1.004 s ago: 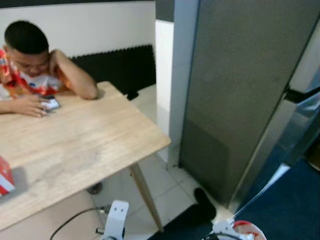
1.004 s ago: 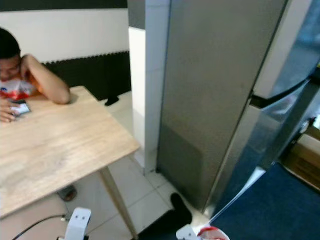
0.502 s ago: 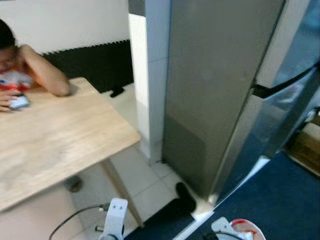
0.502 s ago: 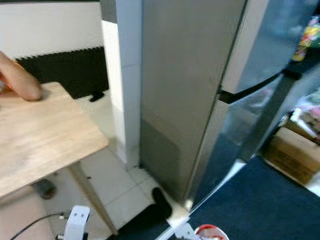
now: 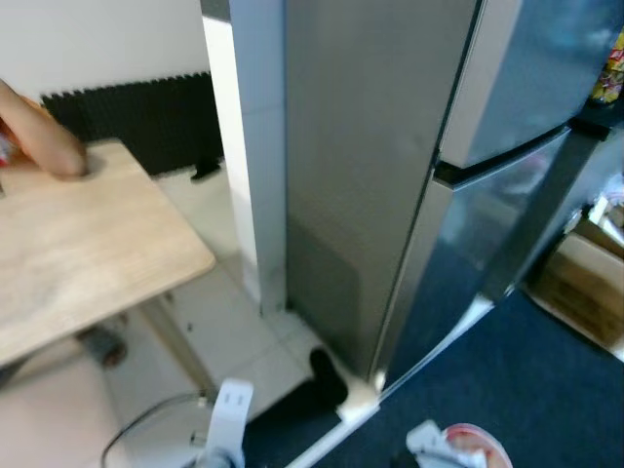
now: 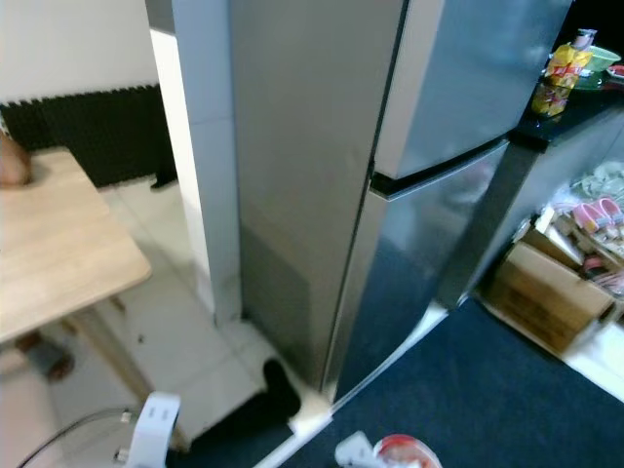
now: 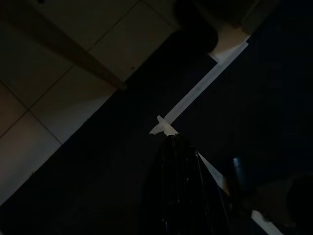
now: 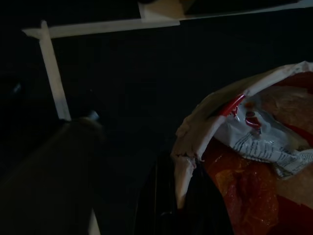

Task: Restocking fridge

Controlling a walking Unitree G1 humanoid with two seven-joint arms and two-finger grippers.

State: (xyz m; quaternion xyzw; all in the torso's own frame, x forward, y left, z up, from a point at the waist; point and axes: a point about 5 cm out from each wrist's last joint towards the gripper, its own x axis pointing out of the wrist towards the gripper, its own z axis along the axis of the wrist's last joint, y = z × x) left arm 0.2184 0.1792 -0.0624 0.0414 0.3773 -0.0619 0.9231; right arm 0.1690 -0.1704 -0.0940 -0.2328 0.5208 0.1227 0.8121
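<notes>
Camera has swung right: fridge [image 6: 390, 146] now centre, wooden table [image 5: 78, 253] slid to 9 o'clock; my right gripper [image 8: 176, 205] clamps the rim of a red-and-white paper bucket [image 8: 254, 161], seen close in the right wrist view, at 6 o'clock in the eye views; left gripper [image 7: 181, 196] too dark, can't tell; cardboard box [image 6: 546, 297] at 3 o'clock; fridge doors closed.

Dark blue carpet [image 6: 507, 390] meets white floor tiles [image 5: 234, 331] under the fridge [image 5: 390, 175].

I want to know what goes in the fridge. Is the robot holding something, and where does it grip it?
The right gripper holds a red-and-white paper bucket by its torn white edge. The left gripper holds nothing.
</notes>
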